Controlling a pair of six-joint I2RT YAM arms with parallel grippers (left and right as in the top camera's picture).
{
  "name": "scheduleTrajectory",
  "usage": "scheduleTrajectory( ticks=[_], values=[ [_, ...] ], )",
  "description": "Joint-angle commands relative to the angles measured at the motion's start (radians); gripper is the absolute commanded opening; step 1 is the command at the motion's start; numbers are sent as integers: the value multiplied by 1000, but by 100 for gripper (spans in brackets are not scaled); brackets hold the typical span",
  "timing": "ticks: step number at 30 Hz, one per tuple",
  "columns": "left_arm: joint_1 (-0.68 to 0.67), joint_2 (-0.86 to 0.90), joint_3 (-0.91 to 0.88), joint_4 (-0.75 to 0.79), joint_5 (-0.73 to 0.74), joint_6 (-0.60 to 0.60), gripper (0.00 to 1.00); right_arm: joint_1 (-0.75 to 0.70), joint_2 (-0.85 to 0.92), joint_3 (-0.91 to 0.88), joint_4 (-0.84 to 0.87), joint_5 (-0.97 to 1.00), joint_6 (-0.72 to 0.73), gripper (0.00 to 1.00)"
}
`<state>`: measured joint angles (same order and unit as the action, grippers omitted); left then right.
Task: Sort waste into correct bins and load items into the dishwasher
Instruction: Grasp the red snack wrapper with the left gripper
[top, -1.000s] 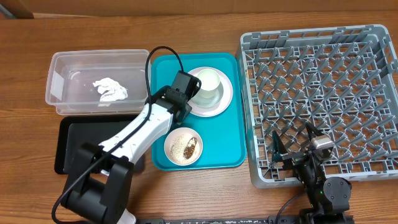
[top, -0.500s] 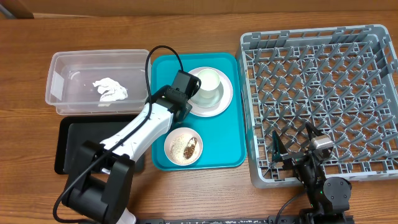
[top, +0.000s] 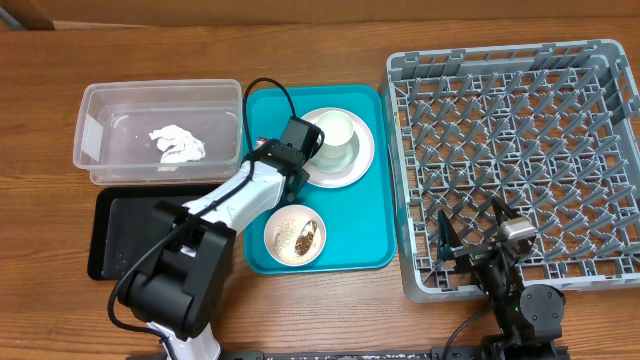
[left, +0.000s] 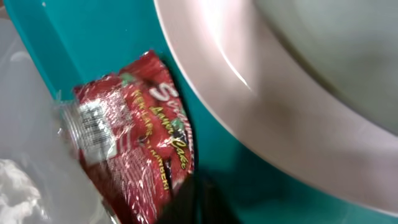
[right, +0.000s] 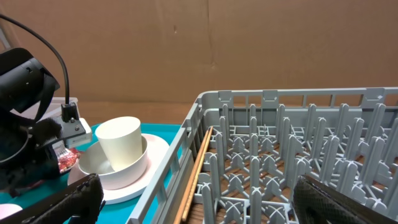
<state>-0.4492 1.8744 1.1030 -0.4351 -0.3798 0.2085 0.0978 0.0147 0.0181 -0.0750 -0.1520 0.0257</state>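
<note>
The wrapper (left: 130, 137) is small, glossy and crinkled. It is mostly red with pale lettering along its length and has a white barcode patch at one end. It lies on the teal serving tray (top: 355, 230) in the far-left part, in the narrow strip between the tray's left edge and the rim of the plate (top: 362, 165). Its barcode end reaches that left edge, just beside the clear tub (top: 95, 110).

The left gripper (top: 290, 150) is down over this spot with its jaws closed. In the left wrist view the wrapper's lower end runs into the dark fingertips (left: 199, 202) at the bottom of the frame, so it looks pinched there.

The plate is pale white-pink and round, and sits at the far end of the teal tray with a pale grey-green cup (top: 338, 135) on it. A small bowl (top: 295, 235) holding white rice and brown scraps stands near the tray's near-left corner.

The crumpled white napkin (top: 177, 143) lies inside the clear tub, off the tray's left side. The black tray (top: 110, 240) lies on the table (top: 330, 310) on the near side of the tub.

The right gripper (top: 468, 235) hangs over the near edge of the grey dish rack (top: 400, 180), jaws spread wide and gripping nothing. Two thin wooden sticks lie along the rack's left wall.
</note>
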Motion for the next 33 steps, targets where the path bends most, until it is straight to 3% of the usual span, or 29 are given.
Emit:
scheduleTrajectory(
  ticks=[1,15,21,23,29,33],
  values=[
    [6,11,9,10,-13,-14,4,-8,-12,-10,5,6,-3,100],
    [0,-132,61,-93,-24,-42,8,-8,-12,-10,5,6,-2,100],
    [32,-141,58,-182,-23,-125,32,-8,-12,-10,5,6,-3,100],
    [44,-141,58,-225,-19,-178,62,-8,-12,-10,5,6,-2,100],
    [58,-141,57,-295,-10,-256,67,-8,-12,-10,5,6,-3,100],
    [58,-141,57,-297,108,-265,65,-8,-12,-10,5,6,-3,100]
  ],
)
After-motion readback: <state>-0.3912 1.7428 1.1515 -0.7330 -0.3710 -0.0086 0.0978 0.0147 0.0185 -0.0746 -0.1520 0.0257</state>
